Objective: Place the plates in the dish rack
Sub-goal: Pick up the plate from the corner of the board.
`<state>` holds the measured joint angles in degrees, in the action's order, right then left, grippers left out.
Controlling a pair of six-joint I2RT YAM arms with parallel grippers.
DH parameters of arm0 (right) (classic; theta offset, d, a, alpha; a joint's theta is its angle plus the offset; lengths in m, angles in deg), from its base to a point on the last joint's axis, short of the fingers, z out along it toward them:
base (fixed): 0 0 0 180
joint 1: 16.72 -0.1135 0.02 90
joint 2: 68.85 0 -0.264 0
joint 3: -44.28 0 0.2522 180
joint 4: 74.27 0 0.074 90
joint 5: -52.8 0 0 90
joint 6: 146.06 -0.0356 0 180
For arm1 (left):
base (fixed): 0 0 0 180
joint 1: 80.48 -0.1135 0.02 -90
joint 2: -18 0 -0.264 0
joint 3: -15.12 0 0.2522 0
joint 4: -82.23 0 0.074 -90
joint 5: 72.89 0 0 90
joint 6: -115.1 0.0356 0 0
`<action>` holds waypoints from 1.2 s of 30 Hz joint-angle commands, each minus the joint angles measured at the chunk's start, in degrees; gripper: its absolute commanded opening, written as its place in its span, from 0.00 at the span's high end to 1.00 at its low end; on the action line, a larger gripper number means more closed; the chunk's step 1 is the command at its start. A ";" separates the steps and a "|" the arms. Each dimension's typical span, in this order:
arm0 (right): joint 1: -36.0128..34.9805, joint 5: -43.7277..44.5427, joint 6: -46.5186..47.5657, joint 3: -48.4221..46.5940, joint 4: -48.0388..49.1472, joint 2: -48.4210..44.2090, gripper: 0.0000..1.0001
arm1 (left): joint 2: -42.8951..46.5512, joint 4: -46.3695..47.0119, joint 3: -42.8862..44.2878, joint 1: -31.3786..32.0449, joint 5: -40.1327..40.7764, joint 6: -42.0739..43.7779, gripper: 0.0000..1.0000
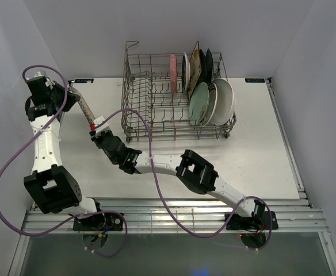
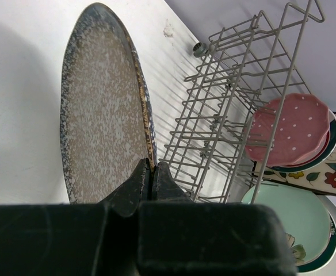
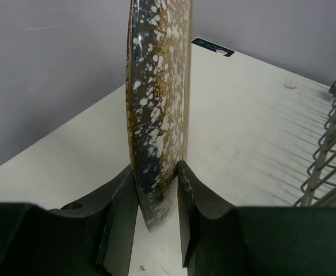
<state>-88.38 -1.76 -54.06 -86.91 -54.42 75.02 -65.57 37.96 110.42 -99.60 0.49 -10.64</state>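
I have one speckled plate point(image 2: 102, 109) up on edge off the table point(image 1: 254, 149), left of the dish rack point(image 1: 151, 56) and just short of its near left corner. Both of my two claws are at it. The left gripper point(image 2: 152, 172) is pinched tight on the far rim, its fingers nipped together over the brown edge. The right gripper point(image 3: 156, 172) has reached across from the right and is taking the opposite, nearer rim. Its jaws are narrowed around the edge with a pad to each side, and they are still closing.

The single wire rack sits at the far middle of the table. I count eight plates standing in its right half. The far row holds five: a pink plate point(image 1: 172, 72), a white one, a cream floral square point(image 1: 195, 64) and two dark ones that overlap. The near row holds three: a pale green plate point(image 1: 198, 103) and two white plates point(image 1: 224, 100). The rack's left half shows only tines.
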 commanded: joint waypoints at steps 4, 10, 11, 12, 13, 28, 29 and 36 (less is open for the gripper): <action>0.03 4.46 0.90 0.53 5.85 -0.35 0.74 | 5.44 4.57 0.82 -0.13 -4.73 -1.08 1.00; -0.32 6.22 2.48 1.85 8.40 -0.87 0.92 | 5.96 4.84 1.08 -0.05 -6.67 0.06 1.00; -0.59 6.83 2.92 1.85 8.93 -0.88 0.92 | 5.88 5.01 1.08 -0.13 -7.80 0.32 1.00; -0.59 7.18 3.27 1.94 9.46 -1.05 0.92 | 6.05 5.19 1.08 -0.05 -8.25 0.76 1.00; -0.59 7.53 4.14 2.03 9.90 -1.14 0.92 | 6.31 5.28 1.08 0.04 -8.34 0.94 1.00; -1.99 12.63 14.17 3.70 17.37 -5.62 0.92 | 11.32 7.74 3.80 0.57 -7.90 2.88 1.00; -1.99 12.72 14.69 3.43 17.55 -5.88 0.92 | 11.32 7.74 4.15 0.57 -8.16 2.79 1.00; -2.61 12.81 18.12 2.64 18.34 -8.26 0.92 | 11.32 7.47 8.11 1.53 -10.27 2.61 1.00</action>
<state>-91.38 9.34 -37.76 -82.93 -42.84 72.83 -59.89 35.84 111.89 -98.59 -3.60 -9.00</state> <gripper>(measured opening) 0.284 0.033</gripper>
